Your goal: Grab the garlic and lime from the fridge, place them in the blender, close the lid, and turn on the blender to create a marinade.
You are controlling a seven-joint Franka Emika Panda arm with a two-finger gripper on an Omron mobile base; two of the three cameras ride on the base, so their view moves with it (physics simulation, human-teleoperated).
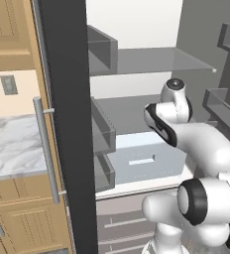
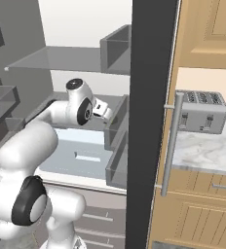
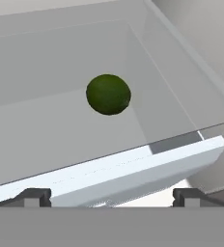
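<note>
We see the small dark green round lime (image 3: 108, 94) just above the hand view's centre, lying on a grey shelf inside the open dark-doored fridge (image 1: 67, 124). Our pincer (image 3: 112, 197) is spread wide, its two dark tips low in that frame, apart from the lime. A pale drawer (image 1: 142, 161) sits mid-frame below the arm.

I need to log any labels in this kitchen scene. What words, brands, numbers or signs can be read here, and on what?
None can be read.
The fridge door and its drawer are blank.
The toaster shows no brand or marks.
The lime carries no sticker.
The wall plate bears no legible text.
</note>
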